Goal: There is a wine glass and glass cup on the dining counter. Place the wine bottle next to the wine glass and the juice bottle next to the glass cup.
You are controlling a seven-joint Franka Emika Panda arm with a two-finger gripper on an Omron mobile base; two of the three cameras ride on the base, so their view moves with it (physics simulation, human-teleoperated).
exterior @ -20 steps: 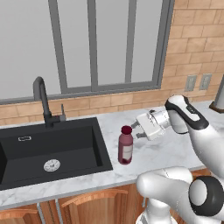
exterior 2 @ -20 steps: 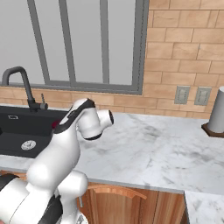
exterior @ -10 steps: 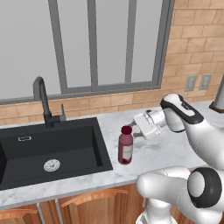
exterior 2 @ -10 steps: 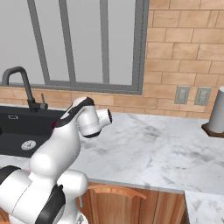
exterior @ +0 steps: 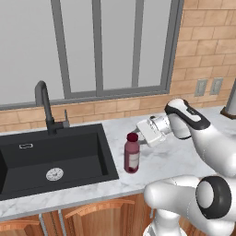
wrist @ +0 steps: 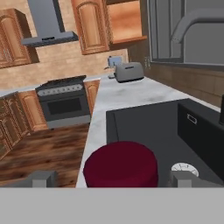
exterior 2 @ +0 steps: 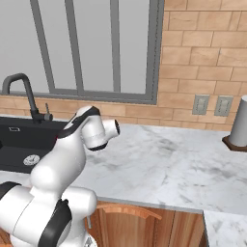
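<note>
The juice bottle (exterior: 132, 154), squat with dark maroon liquid, a maroon cap and a pale label, stands upright on the marble counter just right of the sink. My gripper (exterior: 141, 137) hangs level with its cap, right beside it, pointing left. In the hand view the maroon cap (wrist: 120, 165) sits low between my two dark fingertips (wrist: 42, 178), and the gripper (wrist: 113, 179) is open with its jaws wide apart and nothing held. The wine bottle, wine glass, glass cup and dining counter are out of view.
A black sink (exterior: 55, 156) with a dark faucet (exterior: 44, 106) lies left of the bottle. The marble counter (exterior 2: 164, 164) runs right to a grey cylinder on a wooden base (exterior 2: 240, 123). A toaster (wrist: 129, 71) and a stove (wrist: 63, 103) stand beyond the sink.
My hand has crept left towards the bottle's cap and the forearm has risen a little. The bottle has not moved and the jaws stay wide.
</note>
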